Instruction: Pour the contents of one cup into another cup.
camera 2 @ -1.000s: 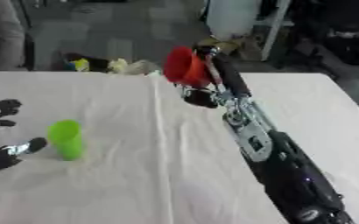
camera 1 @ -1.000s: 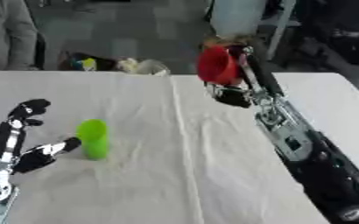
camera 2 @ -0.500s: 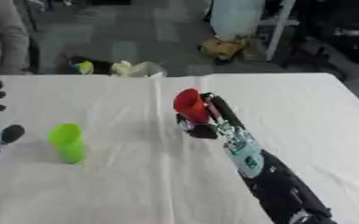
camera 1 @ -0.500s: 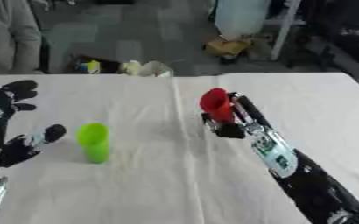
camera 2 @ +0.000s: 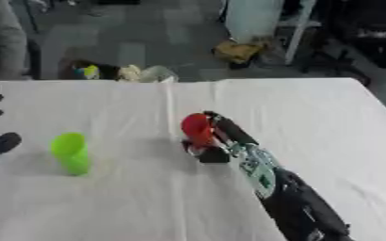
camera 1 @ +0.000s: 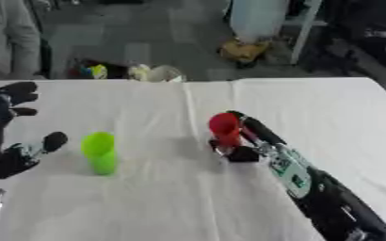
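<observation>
1. Desk point(camera 1: 172, 207) under white cloth; fold line running from far edge toward near edge, roughly mid-desk.
2. Green cup point(camera 1: 100, 152) upright, mouth up, left of middle, closer to left edge than to right; standing free, nothing touching it.
3. Red cup point(camera 1: 225, 128) near desk middle, just right of the fold line; well apart from green cup; mouth apparently tipped toward the camera; contents not visible.
4. Right hand point(camera 1: 244, 139) wrapped round red cup; fingers behind and right of it, thumb curled low at its base; arm running back to near right corner; cup bottom at or just above cloth, contact unclear.
5. Left hand point(camera 1: 15, 101) at left edge, holding nothing; fingers spread and raised, thumb tip point(camera 1: 54, 140) out toward green cup, not touching; only partly visible in right eye view.
6. Beyond far edge: clutter on floor, yellow and whitish lumps point(camera 1: 151, 72); too blurred to name.
</observation>
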You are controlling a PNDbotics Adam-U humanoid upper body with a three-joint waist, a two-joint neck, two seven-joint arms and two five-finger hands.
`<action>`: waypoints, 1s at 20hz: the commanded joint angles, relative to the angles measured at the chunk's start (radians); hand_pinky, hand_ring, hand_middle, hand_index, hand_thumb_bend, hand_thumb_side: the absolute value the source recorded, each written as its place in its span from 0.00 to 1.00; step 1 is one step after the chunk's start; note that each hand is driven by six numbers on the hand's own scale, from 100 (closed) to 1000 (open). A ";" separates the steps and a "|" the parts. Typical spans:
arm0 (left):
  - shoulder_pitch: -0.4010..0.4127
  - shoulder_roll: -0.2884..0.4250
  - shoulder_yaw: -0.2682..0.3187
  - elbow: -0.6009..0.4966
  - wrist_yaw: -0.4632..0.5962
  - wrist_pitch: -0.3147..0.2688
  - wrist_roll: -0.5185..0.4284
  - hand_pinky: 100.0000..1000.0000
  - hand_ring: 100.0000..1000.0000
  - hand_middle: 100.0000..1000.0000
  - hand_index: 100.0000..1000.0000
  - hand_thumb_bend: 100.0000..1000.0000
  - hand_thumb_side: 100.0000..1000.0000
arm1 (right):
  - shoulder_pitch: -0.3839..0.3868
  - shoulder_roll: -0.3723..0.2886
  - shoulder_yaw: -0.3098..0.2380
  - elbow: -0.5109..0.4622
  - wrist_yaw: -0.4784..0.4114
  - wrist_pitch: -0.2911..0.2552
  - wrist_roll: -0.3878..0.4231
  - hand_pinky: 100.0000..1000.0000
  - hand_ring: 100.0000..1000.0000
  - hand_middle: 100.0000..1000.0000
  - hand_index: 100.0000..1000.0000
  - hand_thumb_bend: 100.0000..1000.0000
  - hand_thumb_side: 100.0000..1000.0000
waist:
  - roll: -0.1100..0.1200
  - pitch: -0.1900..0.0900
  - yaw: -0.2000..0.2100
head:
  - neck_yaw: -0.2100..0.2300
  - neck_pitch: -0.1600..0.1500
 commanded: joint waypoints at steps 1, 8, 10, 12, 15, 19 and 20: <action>-0.009 0.016 0.002 -0.020 0.001 0.000 -0.003 0.66 0.76 0.78 0.79 1.00 0.63 | -0.013 -0.029 -0.016 -0.021 0.062 -0.010 0.034 1.00 1.00 0.64 0.93 0.74 0.87 | 0.003 -0.020 -0.003 | -0.001 0.001; -0.001 0.018 0.003 -0.016 -0.004 -0.001 -0.002 0.66 0.76 0.78 0.79 1.00 0.63 | -0.005 -0.050 -0.016 -0.042 0.189 -0.012 0.081 1.00 1.00 0.85 1.00 0.78 0.87 | 0.000 -0.026 -0.010 | 0.000 0.004; 0.001 0.018 0.003 -0.015 -0.006 -0.002 -0.002 0.66 0.76 0.78 0.79 1.00 0.63 | 0.001 -0.053 -0.019 -0.043 0.213 -0.014 0.088 1.00 1.00 0.90 1.00 0.80 0.89 | 0.000 -0.027 -0.012 | 0.002 0.004; 0.002 0.018 0.003 -0.015 -0.007 -0.002 -0.002 0.66 0.76 0.78 0.79 1.00 0.63 | 0.005 -0.055 -0.020 -0.045 0.226 -0.017 0.097 1.00 1.00 0.96 1.00 0.81 0.87 | 0.000 -0.028 -0.014 | 0.002 0.005; 0.003 0.020 0.004 -0.013 -0.010 -0.002 -0.002 0.66 0.76 0.78 0.79 1.00 0.63 | 0.014 -0.066 -0.021 -0.059 0.236 -0.025 0.129 1.00 1.00 1.00 1.00 0.81 0.84 | -0.001 -0.032 -0.016 | 0.002 0.006; 0.004 0.021 0.004 -0.013 -0.010 -0.003 -0.003 0.66 0.76 0.77 0.79 1.00 0.63 | 0.027 -0.079 -0.028 -0.062 0.232 -0.026 0.179 1.00 1.00 1.00 1.00 0.81 0.85 | -0.002 -0.035 -0.018 | 0.004 0.007; 0.004 0.021 0.004 -0.013 -0.010 -0.003 -0.003 0.66 0.76 0.77 0.79 1.00 0.63 | 0.031 -0.082 -0.028 -0.059 0.232 -0.025 0.190 1.00 1.00 1.00 1.00 0.81 0.86 | -0.003 -0.035 -0.018 | 0.004 0.006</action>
